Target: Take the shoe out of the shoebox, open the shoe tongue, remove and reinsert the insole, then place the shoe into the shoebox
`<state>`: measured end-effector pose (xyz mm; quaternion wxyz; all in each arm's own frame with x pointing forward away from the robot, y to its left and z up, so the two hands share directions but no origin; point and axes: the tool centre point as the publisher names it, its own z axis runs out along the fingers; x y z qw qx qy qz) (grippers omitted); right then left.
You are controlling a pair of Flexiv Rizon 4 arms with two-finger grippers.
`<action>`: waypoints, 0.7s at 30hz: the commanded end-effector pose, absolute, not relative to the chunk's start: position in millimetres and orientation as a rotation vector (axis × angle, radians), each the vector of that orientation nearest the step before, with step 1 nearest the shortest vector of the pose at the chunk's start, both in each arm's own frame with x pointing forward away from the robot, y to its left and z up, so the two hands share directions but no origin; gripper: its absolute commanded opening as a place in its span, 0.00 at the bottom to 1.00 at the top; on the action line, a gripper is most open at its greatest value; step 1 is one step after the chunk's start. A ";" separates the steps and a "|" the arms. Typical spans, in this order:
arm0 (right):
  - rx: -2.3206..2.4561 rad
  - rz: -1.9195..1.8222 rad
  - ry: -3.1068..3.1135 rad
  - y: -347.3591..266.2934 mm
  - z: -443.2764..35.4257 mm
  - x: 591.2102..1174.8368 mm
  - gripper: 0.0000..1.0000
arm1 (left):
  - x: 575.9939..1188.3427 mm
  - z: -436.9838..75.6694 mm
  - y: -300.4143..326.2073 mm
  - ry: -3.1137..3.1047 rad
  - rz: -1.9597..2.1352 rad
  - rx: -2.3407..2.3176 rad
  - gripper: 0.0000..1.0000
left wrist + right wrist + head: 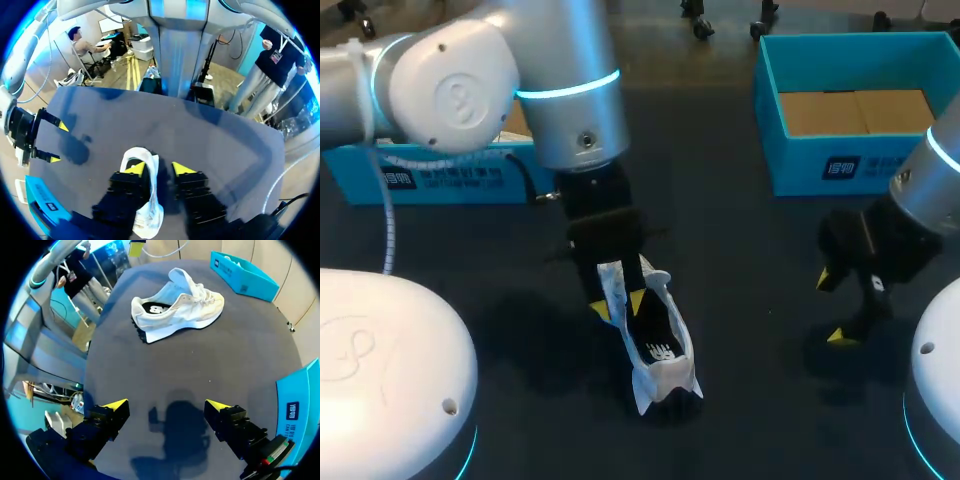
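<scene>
On the table [750, 300], well clear of the shoebox [800, 160], the shoe [658, 350] looks light and soft, best pinched by its floppy tongue [181, 279]. The left end effector [158, 168] hangs over it, seemingly parted and empty; the right end effector [166, 404] stands wide.

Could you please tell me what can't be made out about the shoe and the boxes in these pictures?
Head view: the front end of the shoe is hidden behind the left hand.
Left wrist view: the hand covers all but a white strip of the shoe.
Head view: the left arm hides much of the lid; the right arm hides a near corner of the shoebox.
</scene>
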<state>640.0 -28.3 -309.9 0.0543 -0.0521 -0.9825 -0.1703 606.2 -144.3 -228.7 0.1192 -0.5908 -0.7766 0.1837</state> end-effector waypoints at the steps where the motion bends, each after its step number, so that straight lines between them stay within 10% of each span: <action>1: -0.160 -0.515 -2.987 -28.3 -309.8 638.7 1.00 | 607.6 -228.7 -146.6 -2.259 0.519 -1.725 0.00; 14: -0.160 -0.515 -2.987 -28.3 -309.8 638.7 1.00 | 624.3 -261.1 -162.0 -2.217 0.073 -1.736 0.00; 16: -0.160 -0.515 -2.987 -28.3 -309.8 638.7 1.00 | 624.3 -261.1 -162.0 -2.217 0.073 -1.736 0.39; 18: -0.160 -0.515 -2.987 -28.3 -309.8 638.7 1.00 | 624.3 -261.1 -162.0 -2.217 0.073 -1.736 0.06; 21: -0.160 -0.515 -2.987 -28.3 -309.8 638.7 1.00 | 624.3 -261.1 -162.0 -2.217 0.073 -1.736 0.00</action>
